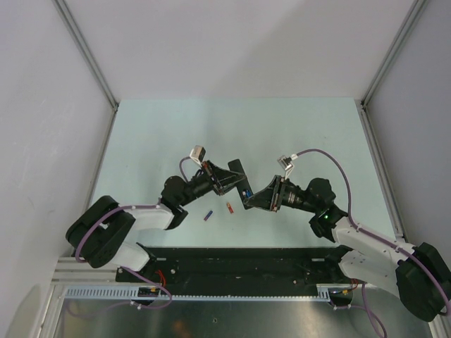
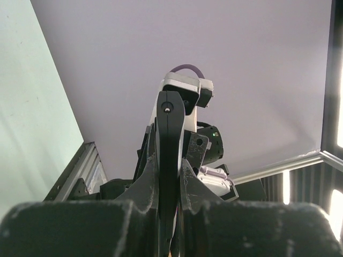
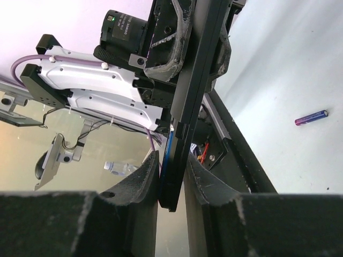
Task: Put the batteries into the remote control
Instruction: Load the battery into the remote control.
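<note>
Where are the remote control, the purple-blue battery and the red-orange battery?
remote control (image 3: 194, 91), right wrist view, middle of its long dark side.
purple-blue battery (image 3: 311, 118), right wrist view, middle of its body.
red-orange battery (image 1: 229, 207), top external view, middle of its body.

No legible text or labels anywhere.
</note>
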`<state>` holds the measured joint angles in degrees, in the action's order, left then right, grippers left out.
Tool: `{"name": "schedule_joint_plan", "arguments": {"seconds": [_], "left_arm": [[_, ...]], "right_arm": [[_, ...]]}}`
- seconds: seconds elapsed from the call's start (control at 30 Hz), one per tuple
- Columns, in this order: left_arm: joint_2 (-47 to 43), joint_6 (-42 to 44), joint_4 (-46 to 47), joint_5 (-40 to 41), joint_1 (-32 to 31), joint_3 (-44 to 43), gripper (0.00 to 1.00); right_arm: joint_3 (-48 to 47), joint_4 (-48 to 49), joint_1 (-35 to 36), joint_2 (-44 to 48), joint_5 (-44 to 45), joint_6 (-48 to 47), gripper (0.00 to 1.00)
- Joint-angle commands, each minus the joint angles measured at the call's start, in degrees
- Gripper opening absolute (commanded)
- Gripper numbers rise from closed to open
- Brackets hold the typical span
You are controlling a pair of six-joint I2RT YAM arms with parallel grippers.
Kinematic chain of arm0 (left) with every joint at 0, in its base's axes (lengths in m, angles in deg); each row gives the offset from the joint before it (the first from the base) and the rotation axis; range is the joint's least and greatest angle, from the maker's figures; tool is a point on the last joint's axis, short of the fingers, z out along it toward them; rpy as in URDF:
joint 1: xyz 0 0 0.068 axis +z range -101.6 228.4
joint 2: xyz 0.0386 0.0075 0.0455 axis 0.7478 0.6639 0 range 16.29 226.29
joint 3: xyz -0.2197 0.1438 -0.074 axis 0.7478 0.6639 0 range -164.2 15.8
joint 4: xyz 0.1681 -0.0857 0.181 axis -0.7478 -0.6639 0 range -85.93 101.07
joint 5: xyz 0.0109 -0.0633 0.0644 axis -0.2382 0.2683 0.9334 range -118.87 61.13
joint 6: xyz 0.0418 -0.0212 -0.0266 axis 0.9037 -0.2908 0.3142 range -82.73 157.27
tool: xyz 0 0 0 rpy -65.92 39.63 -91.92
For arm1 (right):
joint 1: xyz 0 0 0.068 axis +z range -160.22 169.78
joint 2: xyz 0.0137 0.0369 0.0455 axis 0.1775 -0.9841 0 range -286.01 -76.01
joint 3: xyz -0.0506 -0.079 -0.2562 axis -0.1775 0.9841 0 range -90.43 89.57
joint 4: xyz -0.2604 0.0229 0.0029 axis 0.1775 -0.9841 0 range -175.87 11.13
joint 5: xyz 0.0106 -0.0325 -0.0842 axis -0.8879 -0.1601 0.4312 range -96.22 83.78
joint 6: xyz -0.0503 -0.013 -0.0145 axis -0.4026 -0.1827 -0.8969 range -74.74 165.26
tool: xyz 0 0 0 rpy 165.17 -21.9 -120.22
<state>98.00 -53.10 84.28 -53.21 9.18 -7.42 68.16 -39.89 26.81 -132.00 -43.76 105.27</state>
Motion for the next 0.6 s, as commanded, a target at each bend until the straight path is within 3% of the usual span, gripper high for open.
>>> {"name": "schedule_joint_plan", "arguments": {"seconds": [0.0,0.17,0.27,0.57], "left_arm": [[-1.64,-1.74,16.97,-4.84,-1.38,0.72,0.0],[-0.59,-1.57,16.97,-4.75,-1.3,0.9,0.0],[0.11,-1.57,16.97,-4.75,-1.21,0.99,0.0],[0.55,-1.39,16.97,-4.84,-1.12,0.99,0.0]], "right_arm": [[-1.27,0.4,-1.09,0.88,2.3,-1.65,0.27],[-2.41,-0.48,-1.09,1.32,1.59,-1.56,0.52],[-3.11,-1.71,-1.09,2.11,1.59,-1.73,0.59],[-3.99,-4.79,-1.18,2.99,0.1,-2.7,0.58]]}}
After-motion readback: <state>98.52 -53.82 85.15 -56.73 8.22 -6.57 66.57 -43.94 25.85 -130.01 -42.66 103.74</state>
